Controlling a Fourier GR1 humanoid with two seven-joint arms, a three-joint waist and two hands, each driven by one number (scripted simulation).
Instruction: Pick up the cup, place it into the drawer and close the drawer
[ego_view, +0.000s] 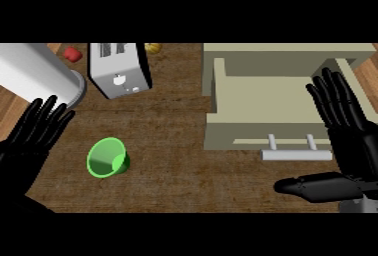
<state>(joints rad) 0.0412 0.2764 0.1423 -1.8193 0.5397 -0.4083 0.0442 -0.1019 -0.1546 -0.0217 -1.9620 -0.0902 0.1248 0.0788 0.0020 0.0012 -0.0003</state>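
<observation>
Our right hand (358, 150) is showing nearest to us at the view's right edge. Its fingers are pointing up, straight and spread, its thumb is pointing left, and it is holding nothing. Our left hand (29, 142) is resting at the left edge, just as wide and just as empty.

Under both, the wooden counter (184, 187) is filling the view. On its right side the beige drawer (251, 135) is standing pulled out, and we are seeing nothing inside it. At the upper left a big white cylinder (37, 70) is standing upright, with a white toaster (118, 70) just beside it.

The green cup (108, 157) is sitting on the counter's left part, well apart from the drawer and near our left hand, with its mouth facing us. It is lying tipped over on its side.

The drawer's pale handle (297, 155) is sticking out toward us. A small red thing (72, 54) and a small yellow one (153, 48) are sitting by the toaster's far end.

We are judging that the pick-up is not yet begun. The left hand looks the better placed for it. Its next move is calling for a short reach over to the cup and fingers curling round the cup's wall, then a carry across to the drawer.
</observation>
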